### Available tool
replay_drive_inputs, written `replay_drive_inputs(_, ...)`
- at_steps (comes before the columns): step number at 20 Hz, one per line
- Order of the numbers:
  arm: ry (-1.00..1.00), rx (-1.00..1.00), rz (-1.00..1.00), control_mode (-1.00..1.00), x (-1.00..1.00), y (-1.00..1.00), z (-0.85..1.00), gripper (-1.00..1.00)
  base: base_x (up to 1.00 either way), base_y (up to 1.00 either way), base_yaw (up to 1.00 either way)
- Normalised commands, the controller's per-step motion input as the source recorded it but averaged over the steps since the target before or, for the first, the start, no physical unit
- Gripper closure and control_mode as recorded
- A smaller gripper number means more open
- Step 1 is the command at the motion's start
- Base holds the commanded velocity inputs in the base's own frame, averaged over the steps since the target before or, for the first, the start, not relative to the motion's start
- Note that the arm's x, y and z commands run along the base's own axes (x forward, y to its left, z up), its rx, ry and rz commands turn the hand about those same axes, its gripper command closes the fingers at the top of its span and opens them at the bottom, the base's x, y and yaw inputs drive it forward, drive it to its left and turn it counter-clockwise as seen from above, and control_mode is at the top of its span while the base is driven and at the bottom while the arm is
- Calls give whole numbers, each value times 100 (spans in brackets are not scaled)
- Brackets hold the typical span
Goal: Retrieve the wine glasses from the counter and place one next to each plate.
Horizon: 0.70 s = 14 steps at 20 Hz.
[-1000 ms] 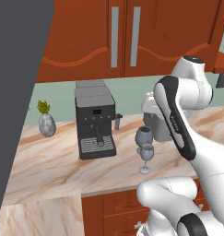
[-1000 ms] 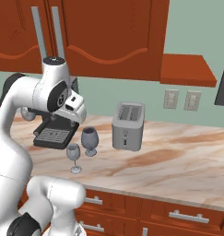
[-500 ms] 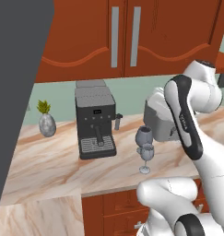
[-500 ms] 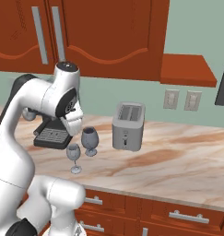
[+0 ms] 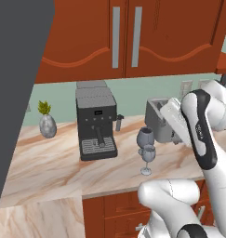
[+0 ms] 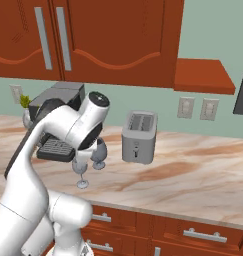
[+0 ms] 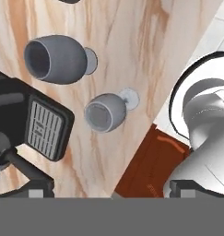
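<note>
Two smoky grey wine glasses stand upright close together on the marbled counter [image 5: 49, 162], between the coffee machine and the toaster. The rear glass [image 5: 145, 136] is just behind the front glass [image 5: 147, 156]. From the right base view my arm partly covers the rear glass [image 6: 99, 153] and the front glass [image 6: 81, 171]. In the hand view I look down into the bowls of the far glass [image 7: 53, 59] and the near glass [image 7: 104, 115]. My gripper [image 7: 109, 190] is open and empty, high above the counter edge, touching neither glass. The plates are out of view.
A black coffee machine [image 5: 96, 123] stands left of the glasses and a grey toaster [image 6: 139, 136] right of them. A speckled vase with a plant [image 5: 47, 124] sits far left. Red-brown wall cabinets [image 5: 123, 42] hang overhead. A dark tall panel [image 5: 16, 93] fills the left side.
My arm has swung to the right and dropped a little lower, toward the toaster. The gripper stays open and both glasses stand where they were.
</note>
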Motion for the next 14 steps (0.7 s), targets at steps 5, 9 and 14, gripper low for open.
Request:
replay_drive_inputs(5, 13, 33, 2, -100, 0, -51, -50, -100, 0, 0, 0)
replay_drive_inputs(9, 4, 53, 4, -100, 2, -47, -55, -100, 0, 0, 0)
replay_drive_inputs(14, 12, 47, 8, -100, 12, -28, -51, -100, 0, 0, 0)
